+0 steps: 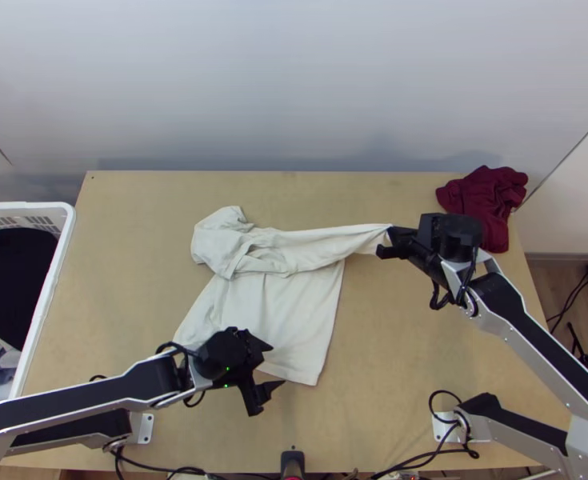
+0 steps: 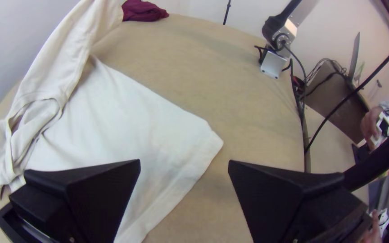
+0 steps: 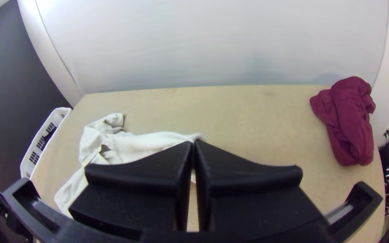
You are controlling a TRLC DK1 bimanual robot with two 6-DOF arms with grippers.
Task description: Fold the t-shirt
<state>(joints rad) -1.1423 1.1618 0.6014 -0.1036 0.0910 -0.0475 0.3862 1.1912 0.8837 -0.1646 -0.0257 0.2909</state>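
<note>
Left claw [image 1: 277, 366] open, black cloth [image 1: 10, 272] in white basket [image 1: 53, 276]

In the top view, the left edge crops the basket [image 1: 49, 280]; the right gripper [image 1: 386, 241] hides the shirt's [image 1: 282, 312] gripped tip.

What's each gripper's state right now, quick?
Left gripper: open, holding nothing, near the hem of the t-shirt.
Right gripper: closed, holding the stretched-out end of the t-shirt.
</note>
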